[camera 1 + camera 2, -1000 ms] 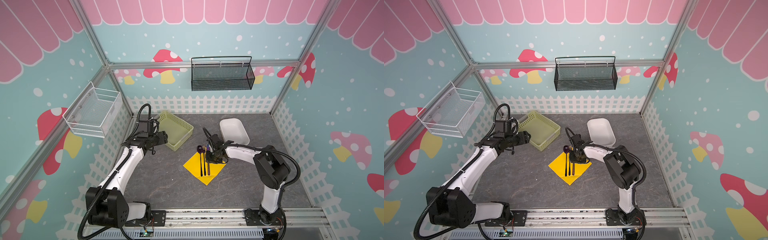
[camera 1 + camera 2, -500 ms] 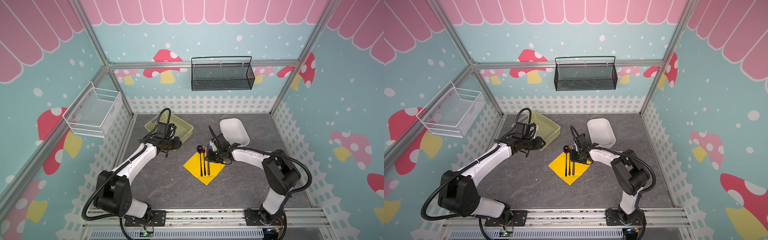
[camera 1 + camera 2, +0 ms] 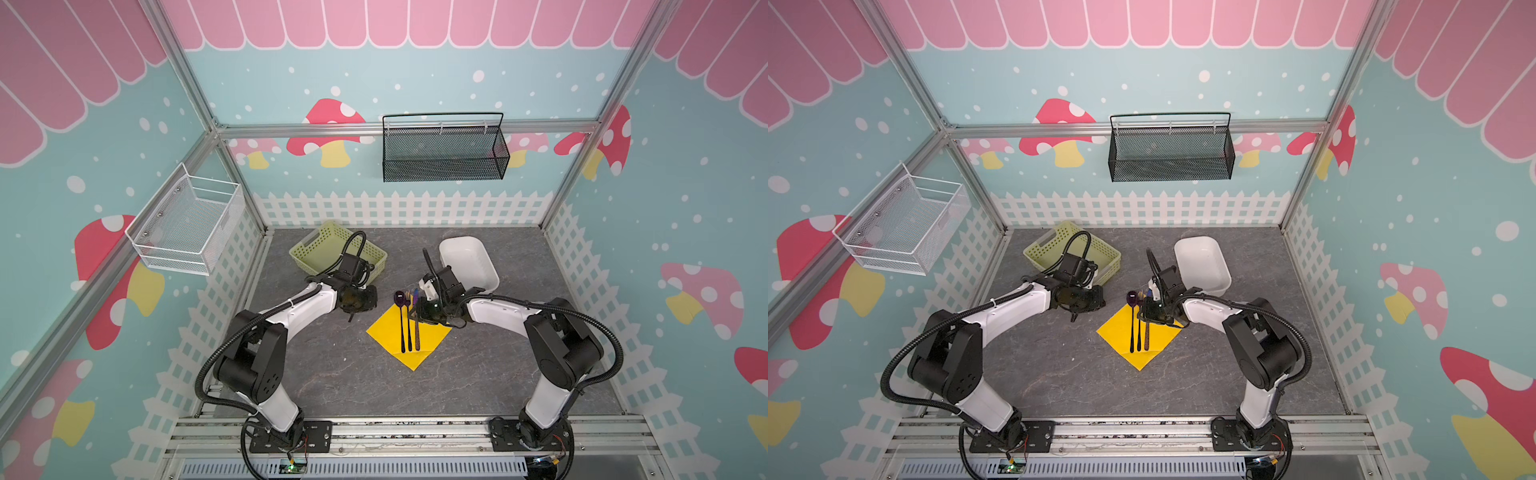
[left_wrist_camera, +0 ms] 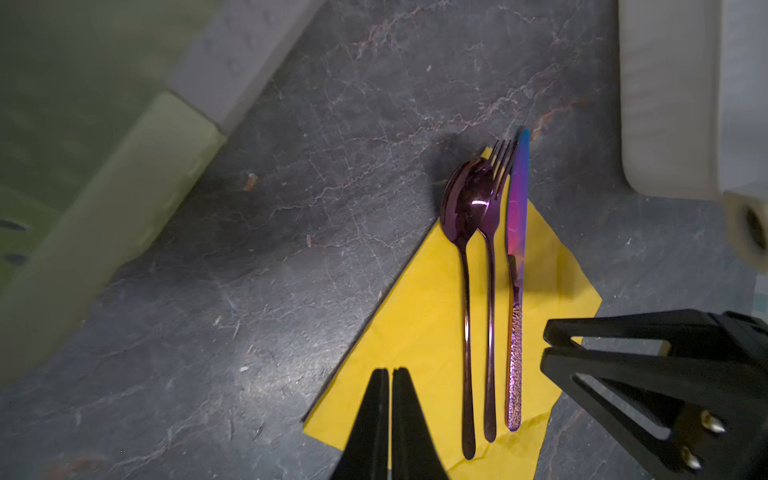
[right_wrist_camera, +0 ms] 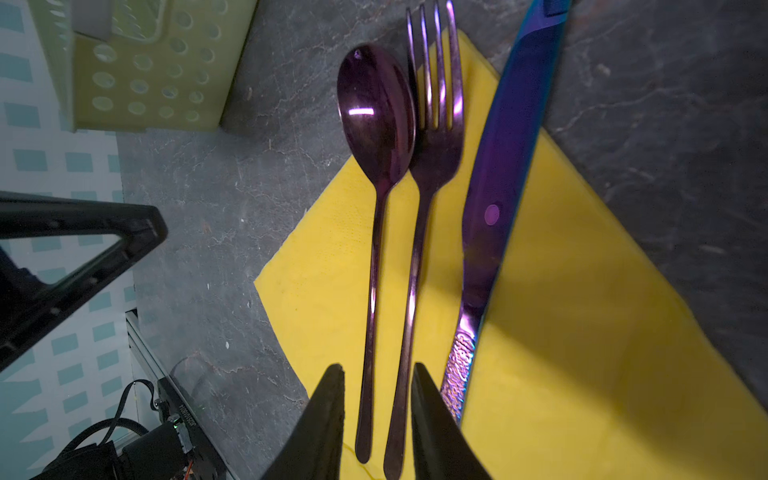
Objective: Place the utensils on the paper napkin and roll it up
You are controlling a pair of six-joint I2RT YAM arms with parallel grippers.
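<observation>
While the left arm (image 3: pixel 299 307) and the right arm (image 3: pixel 503 311) (two in all) lean in from the bottom edge of both top views, the ground under them is a dark grey, marble-veined tabletop (image 3: pixel 332 374). It is boxed in by teal walls (image 3: pixel 270 83) printed with red mushrooms, with pink scallops along the top and a white picket fence (image 3: pixel 395 208) at the base.

At far left, one white wire basket (image 3: pixel 187 226) hangs on the side wall. One pale green perforated basket (image 3: pixel 316 245) sits on the tabletop, upper left of centre. One black mesh basket (image 3: pixel 444 149) hangs on the back wall at upper middle (three baskets, none alike).

The left gripper (image 3: pixel 352 315) hovers near the left corner of the napkin (image 3: pixel 384 332), its fingers pressed together on nothing. That single yellow sheet lies as a diamond at the centre of both top views.

Three utensils rest on it side by side: one spoon (image 5: pixel 377 249), one fork (image 5: pixel 420 249) and one knife (image 5: pixel 482 249). Their handles lie on the paper and their heads reach past its upper corner.

The right gripper (image 5: pixel 378 370) sits over the napkin's upper right part. Its jaws stand a little apart, straddling the spoon and fork handles, and a gap shows beside the spoon's.

One white tub (image 3: pixel 469 262) stands upper right of centre.
</observation>
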